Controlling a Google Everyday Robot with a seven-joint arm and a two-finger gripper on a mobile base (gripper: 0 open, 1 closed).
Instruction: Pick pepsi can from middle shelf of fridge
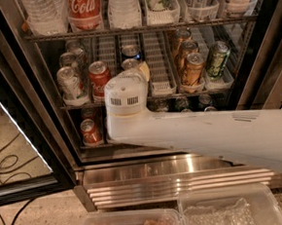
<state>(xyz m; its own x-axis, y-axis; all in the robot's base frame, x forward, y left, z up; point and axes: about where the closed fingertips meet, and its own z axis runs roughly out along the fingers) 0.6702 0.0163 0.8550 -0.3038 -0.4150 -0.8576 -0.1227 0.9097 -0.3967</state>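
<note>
The pincer (140, 71) reaches into the middle wire rack with white plastic lanes (159, 59), almost wholly hidden behind the white round wrist of the arm (126, 98). Only the silver top and shoulder of the dark blue soda can (130, 52) show. The arm covers most of the lower-rack cans (181, 103). The picture's top edge cuts off the red Coca-Cola bottle (84, 9).
</note>
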